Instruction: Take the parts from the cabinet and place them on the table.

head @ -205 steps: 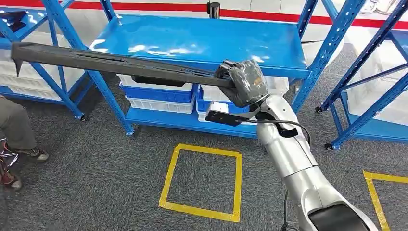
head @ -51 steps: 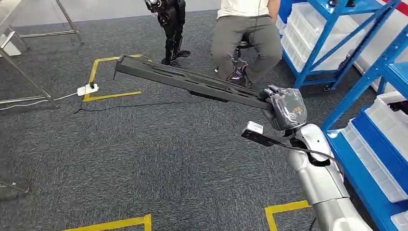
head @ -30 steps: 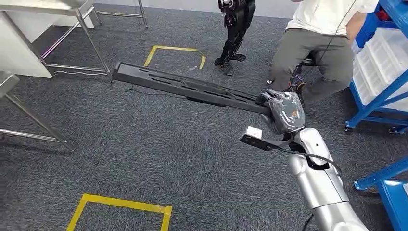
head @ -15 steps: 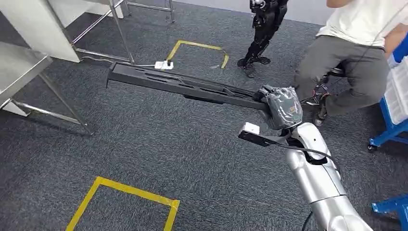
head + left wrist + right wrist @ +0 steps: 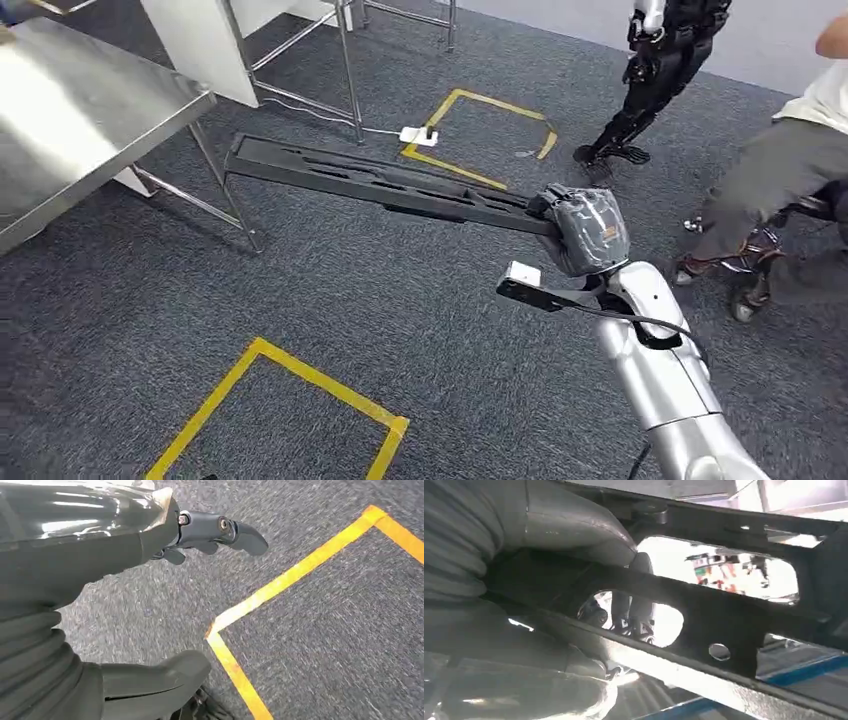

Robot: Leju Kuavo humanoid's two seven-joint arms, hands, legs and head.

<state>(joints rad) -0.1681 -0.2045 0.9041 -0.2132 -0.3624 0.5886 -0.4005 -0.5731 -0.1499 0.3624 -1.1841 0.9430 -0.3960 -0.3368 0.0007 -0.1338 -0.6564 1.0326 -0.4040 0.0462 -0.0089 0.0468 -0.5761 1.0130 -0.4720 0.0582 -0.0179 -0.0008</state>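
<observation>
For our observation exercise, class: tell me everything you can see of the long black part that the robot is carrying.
The long black part is a narrow, flat beam, matte black, looking like moulded plastic or coated metal, with elongated slots and cut-outs along its length and a small round hole visible in the right wrist view. It lies roughly level in the air above the grey carpet, its free end reaching toward the steel table. Only the right robot hand touches it, gripping one end.

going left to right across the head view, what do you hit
steel table → long black part → white power strip → right hand gripping the part's end → small black robot → seated person
</observation>
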